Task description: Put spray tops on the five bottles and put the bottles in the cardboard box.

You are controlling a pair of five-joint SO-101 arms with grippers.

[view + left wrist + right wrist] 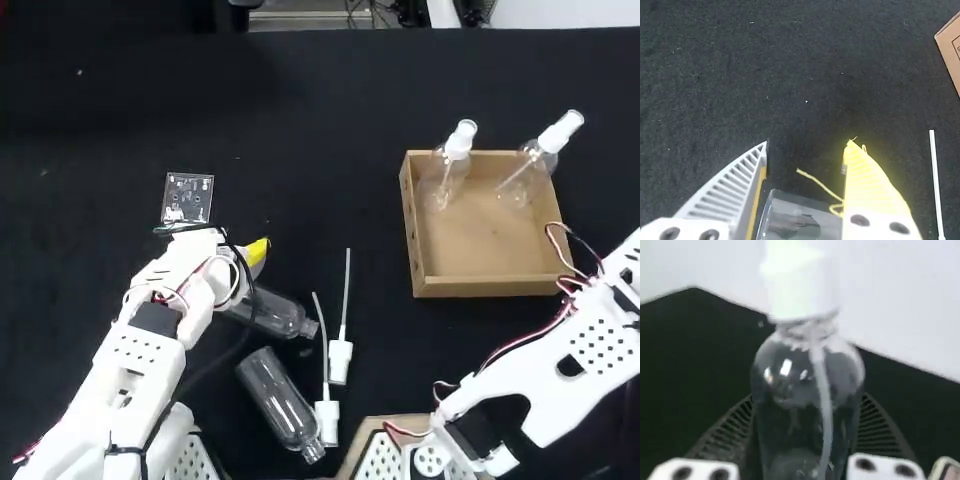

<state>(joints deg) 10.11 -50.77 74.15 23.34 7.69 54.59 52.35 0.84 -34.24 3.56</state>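
Observation:
My left gripper (pixel 236 256) (pixel 807 144) lies low on the black table, part open over the base of a clear uncapped bottle (pixel 268 311) (pixel 799 219) that rests on its side. A second uncapped bottle (pixel 285 404) lies just in front of it. Two loose white spray tops (pixel 340 352) (pixel 326 412) with long tubes lie beside these bottles. The cardboard box (pixel 413 232) stands at the right with two capped bottles (pixel 446 166) (pixel 532 160) leaning in it. My right gripper (pixel 807 399) is opening around a clear bottle (pixel 805 385) that carries a white spray top (pixel 799 282).
A small square camera board sits on my left gripper. The right arm (pixel 560 370) stretches across the near right corner, in front of the box. One corner of the box (pixel 951 47) and a spray tube (pixel 935 180) show in the left wrist view.

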